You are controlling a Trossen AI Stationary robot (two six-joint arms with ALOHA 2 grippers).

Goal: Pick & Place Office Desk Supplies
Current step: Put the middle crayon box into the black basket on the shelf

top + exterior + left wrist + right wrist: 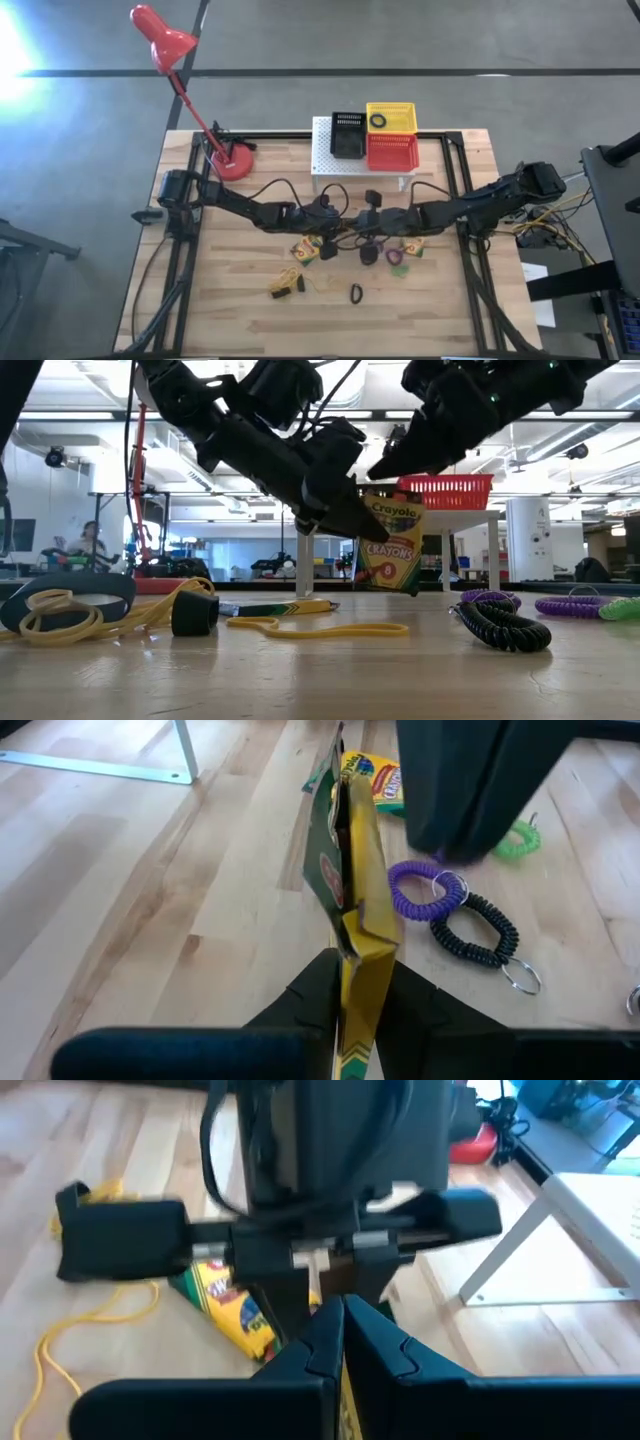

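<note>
Left wrist view: the left gripper [360, 990] pinches a crayon box [352, 880] between its two dark fingers. The box stands on edge in the jaws, with its yellow end seated between the fingers and its green face turned sideways. In the low view the same crayon box [388, 545] hangs tilted, clear of the wooden table [320, 680], with the left gripper [345, 510] clamped on its upper corner.

The right gripper [343, 1335] has its fingers pressed together with nothing visible between them. It points at the left arm's wrist from close by. In the high view both arms meet over the middle of the table, with the right gripper [370, 215] just beside the left gripper [335, 222].

A second crayon box [228, 1305] lies flat on the table below the two grippers. A third crayon box [412, 246] lies flat toward the right side. A purple ring [428, 888] and a black coiled ring [478, 930] lie touching on the wood. A green ring [520, 840] lies near them. A rubber-band tangle [85, 615] with a small black piece [195, 613] lies toward the near left part of the table.

A white perforated stand [330, 160] at the far edge carries a black basket [347, 135], a yellow basket [390, 117] and a red basket [392, 152]. A red desk lamp [185, 75] stands at the far left corner.
</note>
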